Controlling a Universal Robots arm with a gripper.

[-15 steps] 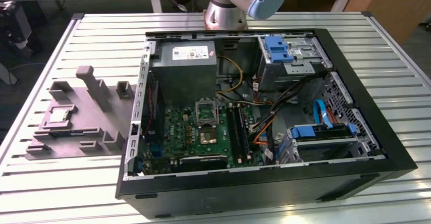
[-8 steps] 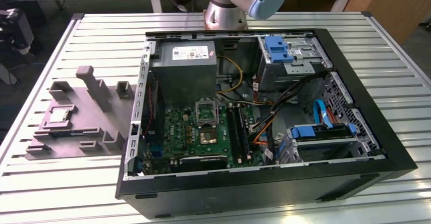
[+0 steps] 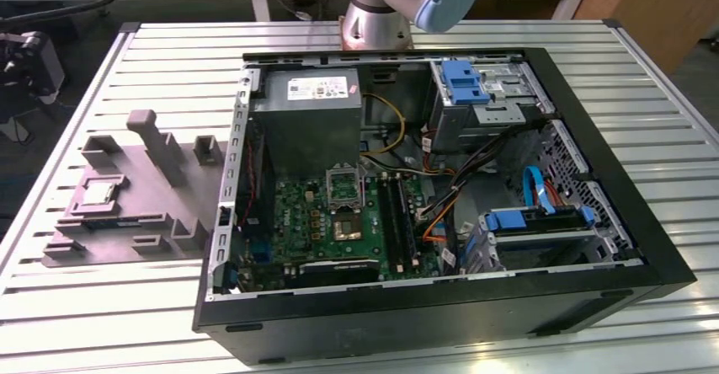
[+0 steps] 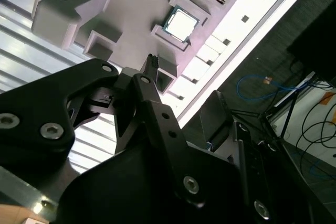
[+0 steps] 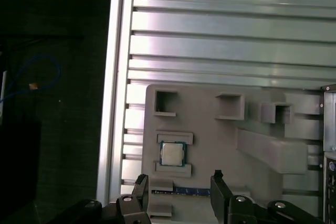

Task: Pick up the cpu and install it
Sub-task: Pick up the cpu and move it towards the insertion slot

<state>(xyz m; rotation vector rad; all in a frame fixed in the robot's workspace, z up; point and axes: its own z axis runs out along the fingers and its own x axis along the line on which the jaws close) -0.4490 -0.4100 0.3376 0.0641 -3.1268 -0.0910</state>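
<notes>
The cpu [image 3: 99, 190] is a small square chip with a silvery top, lying flat in a recess of the grey fixture [image 3: 146, 222] at the exterior view's left. Both wrist views look down on it: cpu [image 5: 171, 153], cpu [image 4: 181, 24]. My gripper [image 5: 178, 181] hovers above the fixture, open, with its black fingertips [image 5: 217, 178] apart and nothing between them. In the second wrist view the gripper [image 4: 181, 85] sits a short way off the chip. The green motherboard [image 3: 326, 214] with its socket frame [image 3: 343, 184] lies inside the open computer case.
The black case [image 3: 607, 248] takes up the table's middle, holding a grey power supply [image 3: 306, 113], blue drive brackets [image 3: 463, 83] and loose cables. Raised posts [image 3: 157, 142] stand on the fixture. A blue-edged module [image 5: 191, 191] lies near the chip. The table edge [image 5: 113, 77] runs close by.
</notes>
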